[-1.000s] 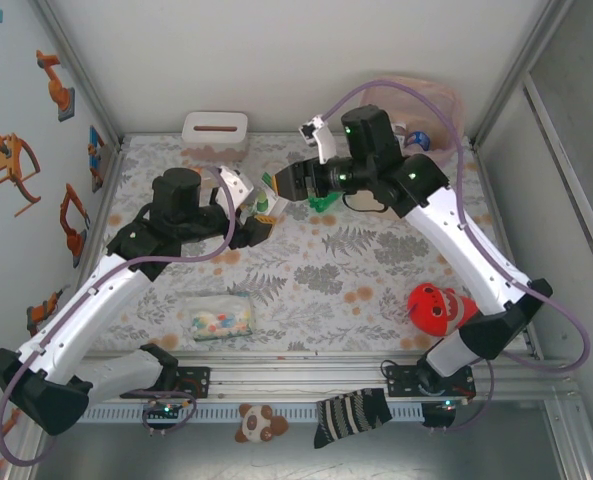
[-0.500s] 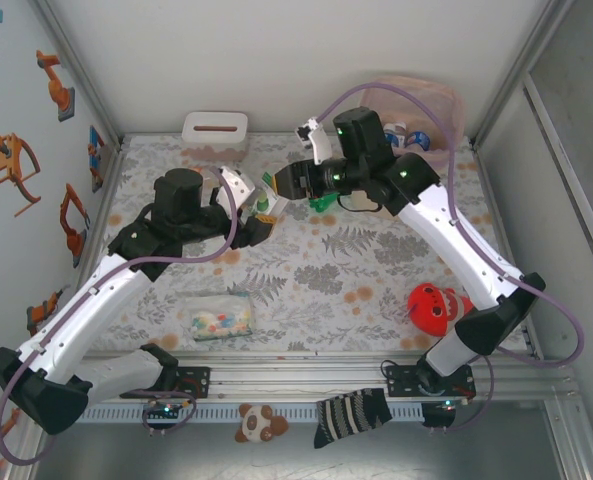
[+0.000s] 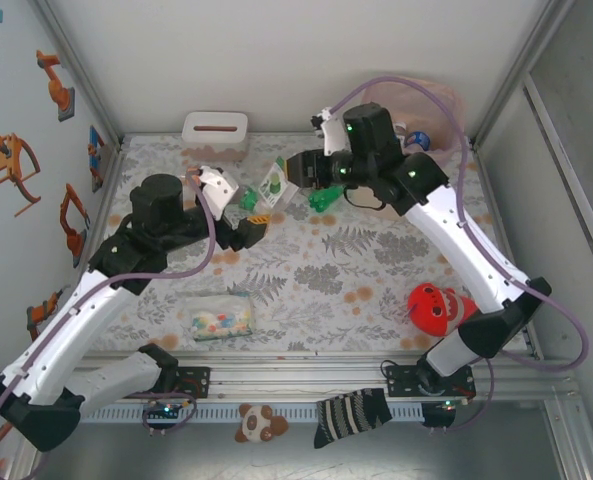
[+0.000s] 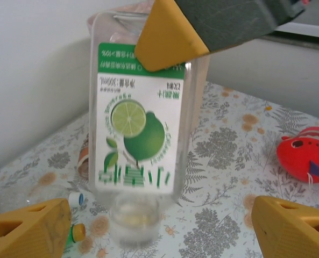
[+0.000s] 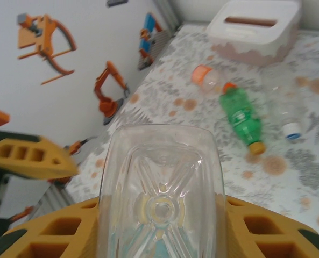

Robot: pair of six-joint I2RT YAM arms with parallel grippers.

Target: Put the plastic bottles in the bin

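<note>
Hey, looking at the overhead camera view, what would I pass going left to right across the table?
white tissue box → lime-label bottle → green bottle → red toy

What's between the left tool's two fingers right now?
In the left wrist view, the lime-labelled clear bottle sits in the gap of the open left tool, touching neither finger; the right tool grips it.

The lime-label bottle (image 4: 143, 134) is clear glossy plastic with a smooth printed label; the green bottle (image 5: 241, 118) is glossy plastic. The fingers (image 5: 256, 231) of the right gripper (image 5: 160, 231) are matt yellow-orange plastic with moulded cells. The table cover (image 3: 376, 270) looks like matt printed cloth, the tissue box (image 5: 256, 29) smooth white plastic
</note>
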